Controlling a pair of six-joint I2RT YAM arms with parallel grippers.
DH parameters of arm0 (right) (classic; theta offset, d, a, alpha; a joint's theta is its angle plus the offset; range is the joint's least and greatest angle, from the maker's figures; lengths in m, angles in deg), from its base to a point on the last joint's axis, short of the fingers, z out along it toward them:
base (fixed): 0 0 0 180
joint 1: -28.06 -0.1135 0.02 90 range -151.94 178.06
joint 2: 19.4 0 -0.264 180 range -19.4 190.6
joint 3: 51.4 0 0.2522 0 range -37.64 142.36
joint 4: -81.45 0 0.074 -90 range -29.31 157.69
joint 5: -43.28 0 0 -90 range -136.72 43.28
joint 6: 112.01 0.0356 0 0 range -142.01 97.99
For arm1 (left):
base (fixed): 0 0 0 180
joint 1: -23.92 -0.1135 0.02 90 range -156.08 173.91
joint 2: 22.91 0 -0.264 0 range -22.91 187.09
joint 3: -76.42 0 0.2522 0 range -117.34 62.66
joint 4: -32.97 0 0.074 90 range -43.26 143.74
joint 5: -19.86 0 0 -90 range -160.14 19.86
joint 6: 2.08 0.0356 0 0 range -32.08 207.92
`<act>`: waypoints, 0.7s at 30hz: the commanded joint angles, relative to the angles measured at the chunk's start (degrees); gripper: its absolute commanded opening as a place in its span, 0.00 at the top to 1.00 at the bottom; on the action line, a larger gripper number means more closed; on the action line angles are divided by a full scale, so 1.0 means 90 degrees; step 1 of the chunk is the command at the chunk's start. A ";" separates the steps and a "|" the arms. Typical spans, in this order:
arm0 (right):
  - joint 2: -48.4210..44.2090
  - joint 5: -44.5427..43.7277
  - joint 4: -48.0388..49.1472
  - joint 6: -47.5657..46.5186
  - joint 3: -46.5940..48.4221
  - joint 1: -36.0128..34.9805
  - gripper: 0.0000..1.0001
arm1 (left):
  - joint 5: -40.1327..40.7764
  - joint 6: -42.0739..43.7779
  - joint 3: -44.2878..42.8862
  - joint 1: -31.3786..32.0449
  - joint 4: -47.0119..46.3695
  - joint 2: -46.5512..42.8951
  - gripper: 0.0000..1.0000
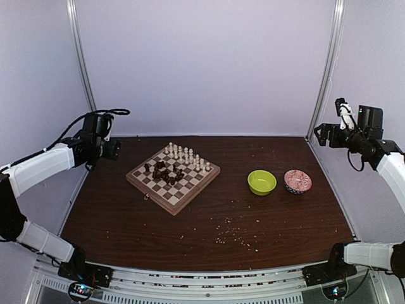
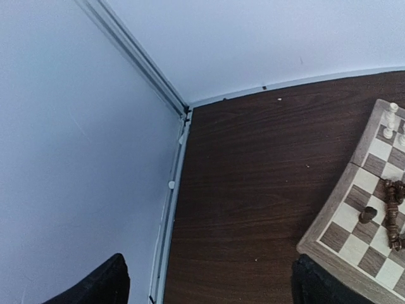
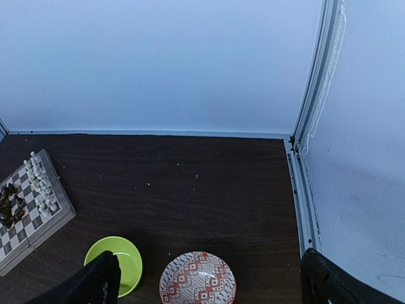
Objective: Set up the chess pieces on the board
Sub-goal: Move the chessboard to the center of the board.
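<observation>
The board lies turned diagonally left of the table's middle. Cream chess pieces stand in two rows along its far right edge. Dark brown chess pieces lie in a loose heap near the board's middle. My left gripper is open and empty, held high off the board's far left corner. In the left wrist view the board and dark pieces are at the right. My right gripper is open and empty, high at the far right. In the right wrist view the board is far left.
A lime-green bowl and a red patterned bowl sit right of the board, both empty; they also show in the right wrist view, the green bowl and the red bowl. Pale crumbs lie scattered near the front. White walls enclose the table.
</observation>
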 commanded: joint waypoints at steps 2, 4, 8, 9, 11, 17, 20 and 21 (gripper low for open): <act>0.0249 0.0422 0.0110 -0.0530 -0.0184 -0.0168 0.01 | -0.0967 -0.0280 -0.0871 -0.0792 0.0385 0.0260 0.20; 0.0399 0.0439 0.0035 -0.0739 -0.0139 -0.0393 0.03 | -0.1345 -0.0410 -0.1335 -0.1040 0.0666 0.0558 0.25; 0.0825 0.0415 -0.0030 -0.1117 0.0026 -0.1093 0.08 | -0.2250 -0.0690 -0.2607 -0.1525 0.1278 0.1435 0.28; 0.0969 0.0443 -0.0055 -0.1207 0.0084 -0.1316 0.10 | -0.2509 -0.0774 -0.2937 -0.1643 0.1405 0.1692 0.28; 0.1295 0.0492 -0.0113 -0.1371 0.0244 -0.1765 0.14 | -0.3032 -0.0979 -0.3560 -0.1865 0.1623 0.2206 0.28; 0.2495 0.0549 -0.0142 -0.1733 0.0883 -0.3241 0.24 | -0.4921 -0.1645 -0.5218 -0.2407 0.2140 0.3885 0.32; 0.3188 0.0529 -0.0148 -0.1809 0.1266 -0.3877 0.29 | -0.5647 -0.1941 -0.5781 -0.2528 0.2275 0.4700 0.41; 0.3402 0.0463 -0.0108 -0.1775 0.1386 -0.4043 0.32 | -0.5902 -0.2045 -0.5943 -0.2561 0.2283 0.4973 0.47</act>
